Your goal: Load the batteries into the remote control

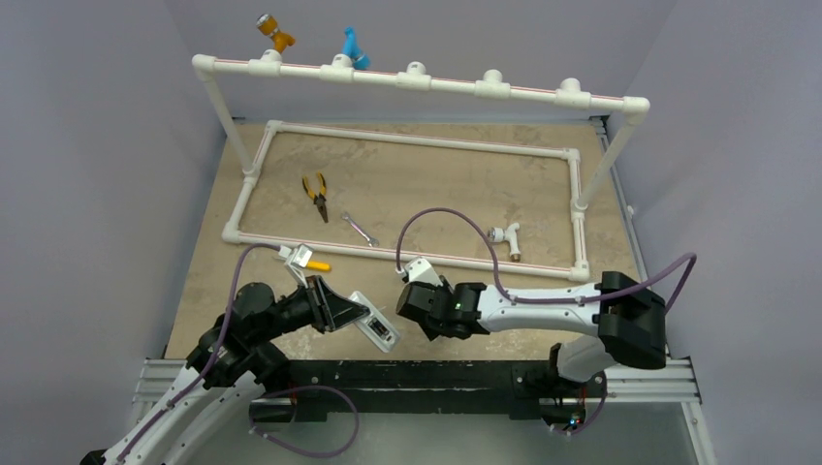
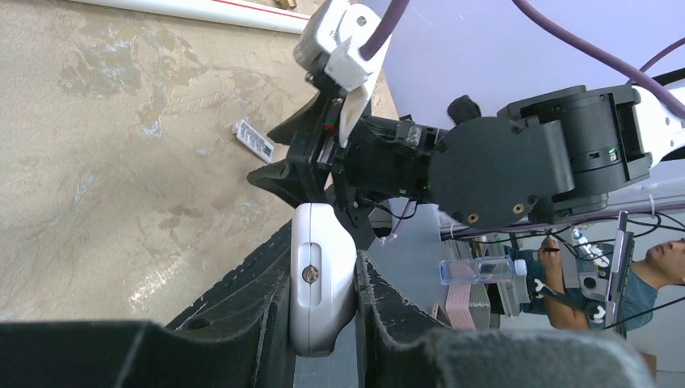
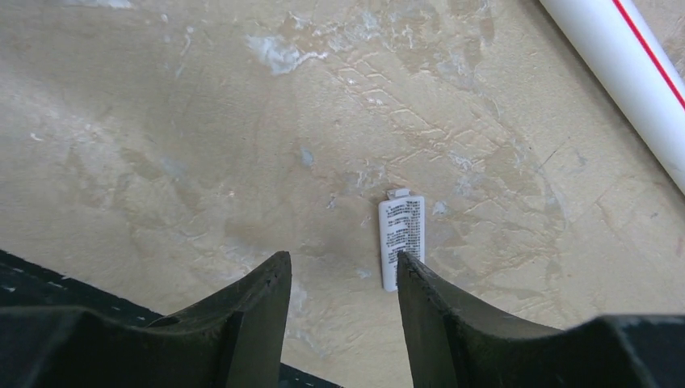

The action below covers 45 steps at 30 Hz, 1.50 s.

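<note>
Remote control [image 2: 319,283], one only, is sitting clamped edge-on in my left gripper [image 2: 321,257], its back facing up. I am holding it well above the near part of the worktop [image 1: 199,291], left of the middle. A recess in its narrow edge is showing one small round metal spot; whether that is a battery I cannot tell.

My right gripper [image 3: 339,271] is hovering just beyond the remote's far end. Its jaws are standing apart with nothing between them, pointing down at the worktop. One flat white cover piece [image 3: 401,242] is lying under it, its near end hiding behind one fingertip.

Bare worktop is running from the near edge to the near bar of one white pipe frame [image 1: 417,140], which is lying close behind both grippers. One yellow-handled tool [image 1: 318,264] is poking out beside my left wrist at that bar. Inside the frame are lying one pair of pliers [image 1: 315,194], one silver wrench [image 1: 360,229] and one white pipe fitting [image 1: 506,235], all well apart from the grippers. One raised pipe rail [image 1: 417,79] is spanning the far edge.
</note>
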Tool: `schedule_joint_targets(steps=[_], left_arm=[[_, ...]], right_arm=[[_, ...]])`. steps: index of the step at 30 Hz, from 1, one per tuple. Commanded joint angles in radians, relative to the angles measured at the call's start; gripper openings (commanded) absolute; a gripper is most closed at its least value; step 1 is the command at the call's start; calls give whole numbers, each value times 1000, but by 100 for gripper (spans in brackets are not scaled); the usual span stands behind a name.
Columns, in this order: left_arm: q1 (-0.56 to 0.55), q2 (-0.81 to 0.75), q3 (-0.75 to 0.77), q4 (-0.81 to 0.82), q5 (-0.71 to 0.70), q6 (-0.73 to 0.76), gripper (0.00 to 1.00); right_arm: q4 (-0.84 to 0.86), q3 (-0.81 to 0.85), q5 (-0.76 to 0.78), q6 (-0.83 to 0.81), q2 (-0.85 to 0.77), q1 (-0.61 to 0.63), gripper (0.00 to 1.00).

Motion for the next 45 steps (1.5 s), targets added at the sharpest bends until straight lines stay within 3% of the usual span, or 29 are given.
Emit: schedule_joint_targets(steps=[1, 8, 13, 16, 20, 21, 37, 45], left_arm=[[-3, -10, 39, 34, -3, 16, 0], [-3, -8, 35, 39, 0, 17, 0], [-3, -2, 34, 50, 3, 17, 0], [-3, 10, 34, 61, 11, 16, 0], [-3, 23, 29, 80, 17, 14, 0], [-4, 26, 29, 85, 18, 11, 0], [-3, 41, 29, 99, 20, 8, 0], [-3, 43, 30, 98, 21, 8, 0]], right_arm=[[67, -35, -45, 5, -81, -39, 49], [130, -147, -130, 109, -261, -189, 48], [119, -239, -127, 242, -393, -253, 41], [138, -282, -153, 317, -463, -256, 28], [206, -332, -194, 339, -478, -256, 2], [217, -337, -195, 335, -466, -256, 0], [313, -320, -308, 235, -251, -204, 0], [174, -249, -219, 256, -189, -154, 0]])
